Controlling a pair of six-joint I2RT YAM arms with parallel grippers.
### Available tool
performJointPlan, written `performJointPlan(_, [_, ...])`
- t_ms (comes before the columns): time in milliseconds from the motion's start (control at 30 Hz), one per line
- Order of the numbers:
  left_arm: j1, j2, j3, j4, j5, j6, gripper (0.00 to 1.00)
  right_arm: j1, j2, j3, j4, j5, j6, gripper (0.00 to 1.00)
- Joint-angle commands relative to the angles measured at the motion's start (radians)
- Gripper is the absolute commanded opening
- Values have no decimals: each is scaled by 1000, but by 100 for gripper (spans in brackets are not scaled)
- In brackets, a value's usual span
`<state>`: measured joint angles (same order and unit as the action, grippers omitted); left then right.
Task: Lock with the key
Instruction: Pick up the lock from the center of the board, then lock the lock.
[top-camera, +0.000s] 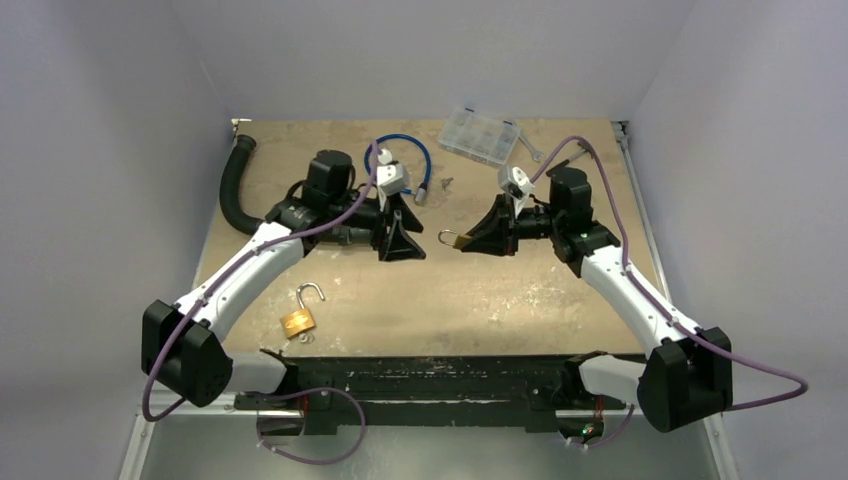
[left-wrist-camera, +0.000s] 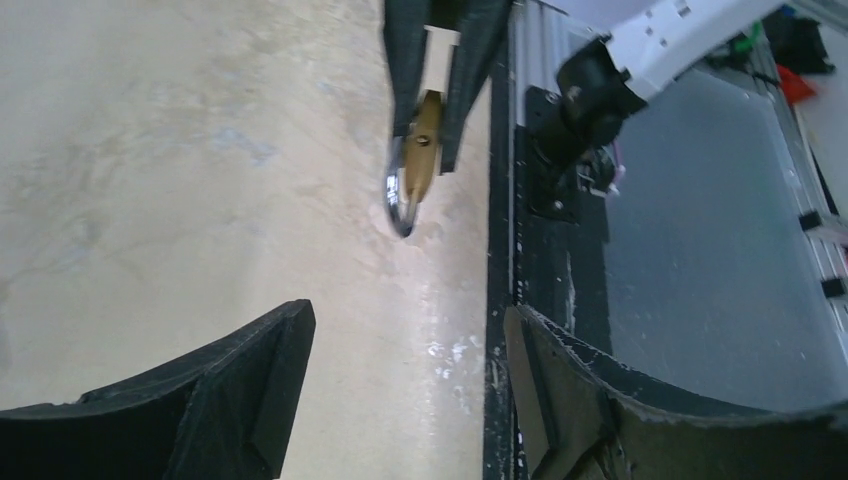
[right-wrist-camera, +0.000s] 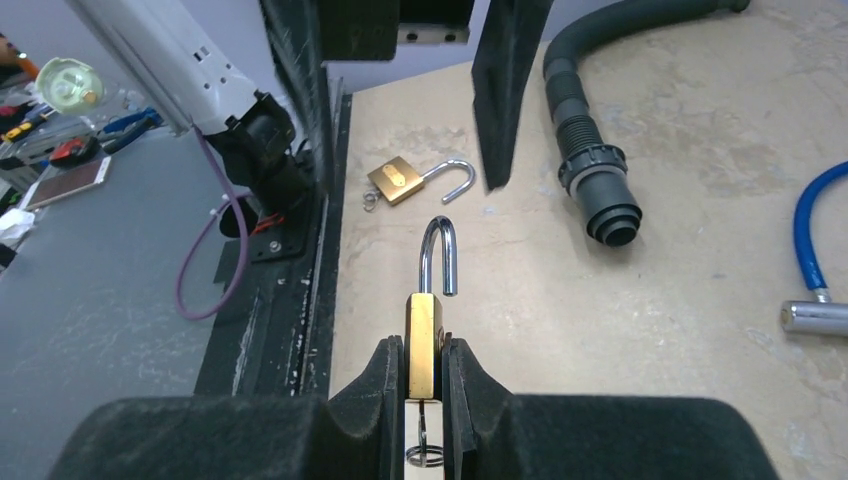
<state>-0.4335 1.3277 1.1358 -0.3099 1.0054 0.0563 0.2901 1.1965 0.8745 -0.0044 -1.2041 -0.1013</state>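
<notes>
While bare surface (top-camera: 480, 300) lies open between the arms and the front edge, the left end effector (top-camera: 402, 240) gapes empty; the right end effector (top-camera: 487, 236) clamps one padlock (right-wrist-camera: 423, 325) of two, the other padlock (top-camera: 300, 318) lying near the front-left edge.

Lighting evenly and diffusely from overhead, casting only soft, faint shadows. Glaring slightly on the table (left-wrist-camera: 440, 345) in the left wrist view; blurring the nearest foreground there.

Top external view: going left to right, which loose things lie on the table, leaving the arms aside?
black hose → open padlock → blue cable → clear plastic box
</notes>
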Motion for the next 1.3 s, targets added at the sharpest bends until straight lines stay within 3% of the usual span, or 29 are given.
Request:
performJointPlan(0, [-66, 17, -20, -1, 39, 95, 70, 26, 4, -7, -10, -62, -48, 0])
performJointPlan(233, [-104, 47, -24, 30, 13, 72, 55, 34, 26, -9, -13, -78, -49, 0])
performJointPlan(700, [-152, 81, 4, 58, -3, 48, 50, 60, 64, -1, -18, -100, -34, 0])
performJointPlan(833, [-164, 87, 3, 56, -2, 49, 33, 60, 72, 4, -16, -111, -27, 0])
performJointPlan(900, [-166, 87, 1, 60, -5, 48, 14, 61, 77, 4, -15, -118, -19, 0])
performJointPlan(967, [-166, 85, 2, 59, -10, 44, 2, 61, 84, 7, -12, -125, -11, 0])
performJointPlan(1067, [-164, 83, 6, 68, -7, 21, 0, 60, 96, 10, 22, -134, 35, 0])
performJointPlan(1100, [-161, 82, 6, 82, -4, -1, 0, 60, 99, 8, 54, -130, 72, 3])
performJointPlan(1167, [-145, 81, -1, 124, 17, -44, 0, 54, 103, 2, 123, -117, 166, 28])
performJointPlan(1200, [-132, 79, -8, 158, 28, -95, 0, 47, 102, -3, 176, -112, 213, 36])
performJointPlan(1267, [-107, 75, -27, 227, 55, -165, 0, 28, 99, -16, 265, -95, 301, 46])
